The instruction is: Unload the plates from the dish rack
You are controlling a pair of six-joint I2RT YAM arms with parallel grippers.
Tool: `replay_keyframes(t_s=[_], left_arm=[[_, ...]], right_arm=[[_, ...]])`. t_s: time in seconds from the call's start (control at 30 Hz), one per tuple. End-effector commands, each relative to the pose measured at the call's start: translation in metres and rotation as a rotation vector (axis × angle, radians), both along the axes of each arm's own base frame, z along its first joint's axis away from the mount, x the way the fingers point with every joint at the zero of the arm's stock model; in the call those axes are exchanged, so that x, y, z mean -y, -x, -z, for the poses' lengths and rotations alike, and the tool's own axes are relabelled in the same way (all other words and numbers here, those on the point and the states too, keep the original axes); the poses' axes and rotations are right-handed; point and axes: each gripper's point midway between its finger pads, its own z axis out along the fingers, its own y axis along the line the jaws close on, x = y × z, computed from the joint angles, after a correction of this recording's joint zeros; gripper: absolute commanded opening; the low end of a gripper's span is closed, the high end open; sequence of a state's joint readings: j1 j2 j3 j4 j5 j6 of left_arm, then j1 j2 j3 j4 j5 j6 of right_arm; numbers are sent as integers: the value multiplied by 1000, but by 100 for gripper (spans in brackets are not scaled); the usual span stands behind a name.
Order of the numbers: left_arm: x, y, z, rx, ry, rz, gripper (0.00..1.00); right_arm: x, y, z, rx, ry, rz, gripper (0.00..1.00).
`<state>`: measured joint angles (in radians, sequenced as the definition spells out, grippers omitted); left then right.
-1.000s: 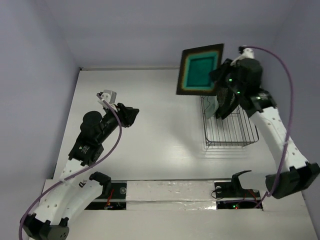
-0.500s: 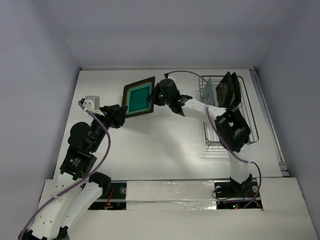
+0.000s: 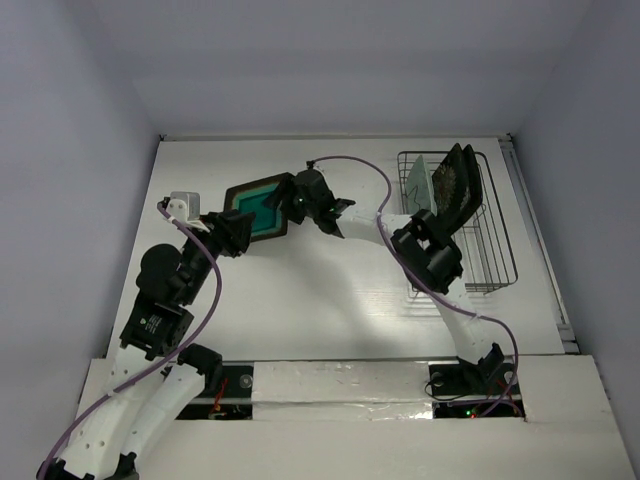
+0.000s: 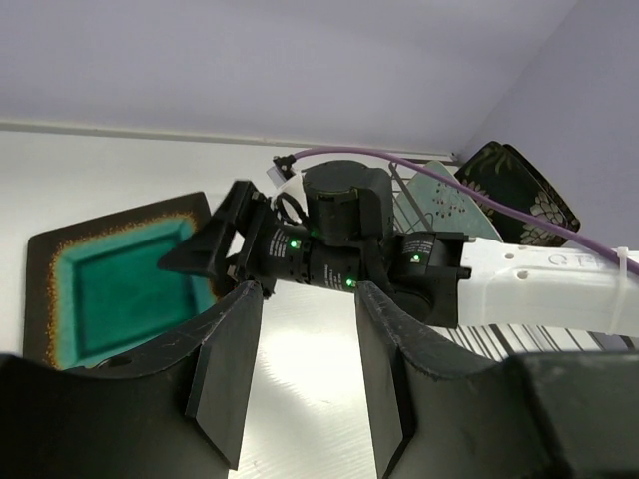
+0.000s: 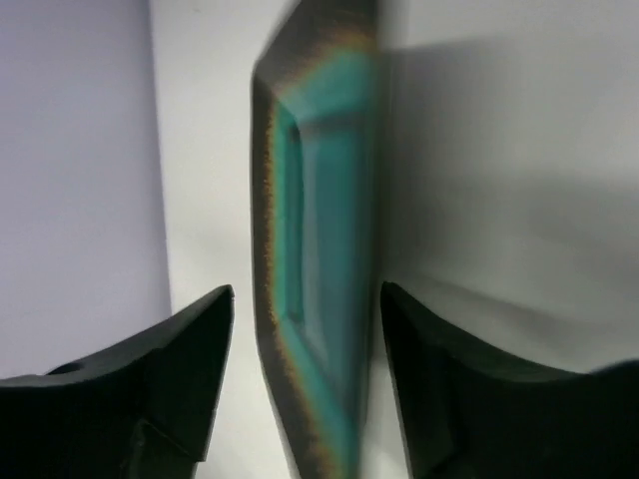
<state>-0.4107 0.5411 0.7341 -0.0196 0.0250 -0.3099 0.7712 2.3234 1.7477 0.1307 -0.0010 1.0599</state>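
Our left gripper [image 4: 308,299] hangs spread and empty over the white table [image 3: 330,290]. Just beyond, the teal plate [image 3: 255,207] sits lower and further left than half a second ago. The right gripper [image 5: 307,299] gapes wide at its edge. Far right stands the dish rack [image 3: 490,250], before lilac walls [image 3: 60,120]. Lettering on the right arm [image 4: 559,271] is too faint to read.

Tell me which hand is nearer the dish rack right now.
Right. The right hand is left of the dish rack, at the teal plate's right edge. The left hand sits farther left, at that plate's near-left corner.
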Motion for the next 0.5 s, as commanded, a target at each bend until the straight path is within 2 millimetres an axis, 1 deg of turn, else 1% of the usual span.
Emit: replay_keyframes(t_s=[0.0,0.03,0.07,0.1,0.13,0.17,0.23,0.27,0.3,0.37,0.43,0.47], left_arm=[[1,0,-10,39,6,9,39],[2,0,-9,35,4,10,40],[2,0,-9,35,4,10,40],[2,0,-9,35,4,10,40],[0,-1,-9,35,4,3,40],[0,-2,-8,32,4,4,40],[2,-2,-8,30,4,12,40],[2,-2,-8,30,4,12,40],[2,-2,-7,29,3,12,40],[1,-2,-7,29,3,10,40],[1,-2,-7,28,1,9,40],[1,-2,-8,31,2,7,40]], right_arm=[[-14,-6,-64,115,-142,-46,78],[-13,-4,-60,107,-115,-58,85],[-11,-4,-55,116,-74,-65,90],[-8,-2,-50,98,-36,-68,97],[-5,-1,-48,98,-14,-72,99],[-1,0,-41,96,34,-78,100],[3,0,-39,100,69,-82,100],[9,2,-31,89,124,-88,100],[10,2,-33,93,145,-89,100],[17,6,-23,84,214,-114,100],[24,1,-25,99,265,-93,100],[27,4,-22,95,292,-116,100]])
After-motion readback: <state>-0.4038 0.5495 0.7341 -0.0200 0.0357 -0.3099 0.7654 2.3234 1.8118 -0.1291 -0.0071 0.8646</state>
